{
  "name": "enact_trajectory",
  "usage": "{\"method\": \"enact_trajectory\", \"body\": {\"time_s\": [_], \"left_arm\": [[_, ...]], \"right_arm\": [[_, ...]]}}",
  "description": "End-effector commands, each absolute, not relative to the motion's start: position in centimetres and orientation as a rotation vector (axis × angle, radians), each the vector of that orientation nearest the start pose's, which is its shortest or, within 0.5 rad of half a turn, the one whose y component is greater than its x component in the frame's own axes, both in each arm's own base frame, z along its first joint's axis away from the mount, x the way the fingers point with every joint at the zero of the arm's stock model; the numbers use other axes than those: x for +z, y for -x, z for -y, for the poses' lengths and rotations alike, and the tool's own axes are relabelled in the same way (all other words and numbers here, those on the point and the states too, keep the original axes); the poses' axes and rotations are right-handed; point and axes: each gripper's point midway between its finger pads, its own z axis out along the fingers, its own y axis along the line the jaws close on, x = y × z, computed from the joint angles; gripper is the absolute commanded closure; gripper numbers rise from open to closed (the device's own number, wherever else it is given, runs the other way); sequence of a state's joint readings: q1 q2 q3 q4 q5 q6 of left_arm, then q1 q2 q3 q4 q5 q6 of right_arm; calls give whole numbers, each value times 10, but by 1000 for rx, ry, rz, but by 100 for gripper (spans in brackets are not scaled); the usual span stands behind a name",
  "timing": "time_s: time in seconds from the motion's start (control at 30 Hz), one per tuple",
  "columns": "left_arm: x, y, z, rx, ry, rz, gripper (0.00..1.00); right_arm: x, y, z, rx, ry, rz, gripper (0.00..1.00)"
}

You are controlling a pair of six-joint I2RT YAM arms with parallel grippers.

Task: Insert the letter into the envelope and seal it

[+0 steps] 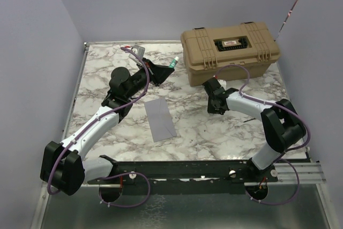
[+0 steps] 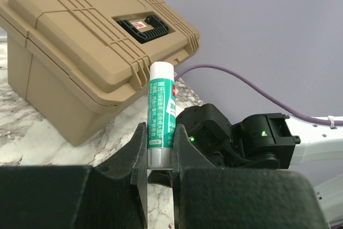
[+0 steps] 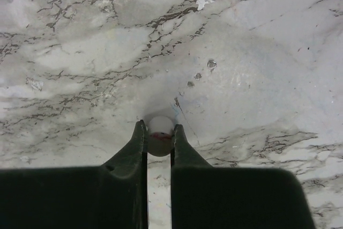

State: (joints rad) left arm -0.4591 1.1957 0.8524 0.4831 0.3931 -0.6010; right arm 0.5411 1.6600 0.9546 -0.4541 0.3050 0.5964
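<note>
The blue-grey envelope [image 1: 159, 119] lies flat on the marble table, between the two arms. The tan letter is not in view. My left gripper [image 1: 168, 68] is raised behind the envelope and is shut on a green and white glue stick [image 1: 174, 61]. In the left wrist view the glue stick [image 2: 161, 105] stands upright between the fingers of my left gripper [image 2: 159, 135], its white end up. My right gripper [image 1: 214, 108] is low over the table, right of the envelope. In the right wrist view my right gripper [image 3: 158, 127] is shut on a small white cap [image 3: 159, 139], close to the tabletop.
A large tan toolbox [image 1: 230, 49] stands closed at the back right, just behind the right arm; it also shows in the left wrist view [image 2: 80, 41]. The right arm's black wrist [image 2: 236, 138] is to the right of the left gripper and much lower. Purple walls enclose the table.
</note>
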Motion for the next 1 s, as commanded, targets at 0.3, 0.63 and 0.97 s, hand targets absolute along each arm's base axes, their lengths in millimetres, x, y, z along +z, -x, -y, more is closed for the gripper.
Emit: {"method": "enact_trajectory", "body": {"time_s": [0.3,0.63,0.97], "left_arm": [[361,-301,272,-1177,-471,-1446,100],[385,-278,287,-1286,-654,-1405,100],[393,-274,287,-1295,-665,-1388,100]], "right_arm": [[203,-299,-217,679,43,-2395,100],[383,-303,-250,1128,51,-1950,100],[414,-307,-272,1359,-12,-1836,100]]}}
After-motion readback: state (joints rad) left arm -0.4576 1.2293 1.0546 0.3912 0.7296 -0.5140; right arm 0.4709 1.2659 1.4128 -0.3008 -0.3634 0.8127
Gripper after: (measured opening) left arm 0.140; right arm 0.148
